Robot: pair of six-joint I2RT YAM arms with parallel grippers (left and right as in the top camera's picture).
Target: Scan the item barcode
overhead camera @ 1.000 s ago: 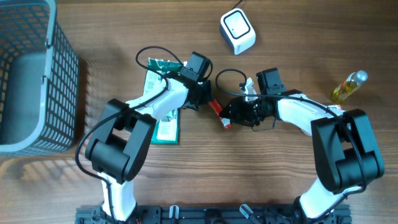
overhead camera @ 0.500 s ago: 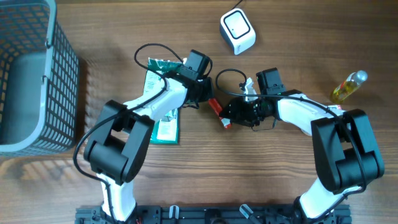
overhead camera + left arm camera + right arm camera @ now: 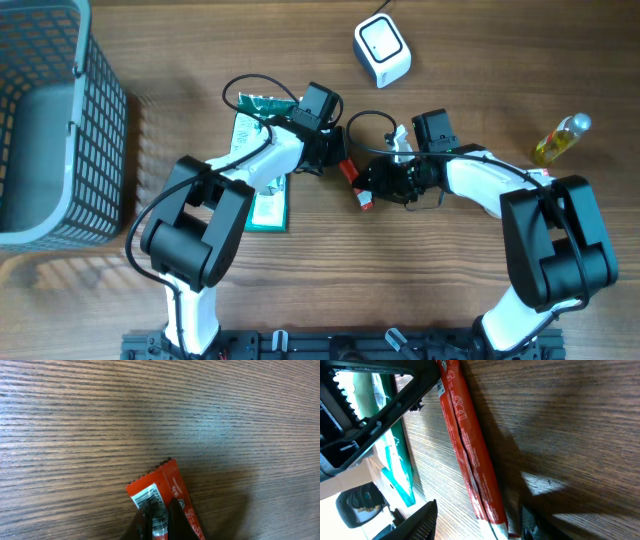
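at mid-counter the red snack packet [image 3: 352, 180] hangs between both arms: the left gripper [image 3: 340, 165] is clamped on its crimped end, right over the barcode print, and the right gripper [image 3: 368, 190] has its jaws standing apart either side of the far end, not pressing. risk, i'd say: the left jaws cover the code from the scanner [image 3: 382, 50], which sits well apart, and a one-ended pinch lets the thin wrapper twist or slip. count: one packet, one scanner, one bottle [image 3: 560, 138], one basket [image 3: 100, 120], two arms, and green packaging [image 3: 268, 210], possibly two pieces.
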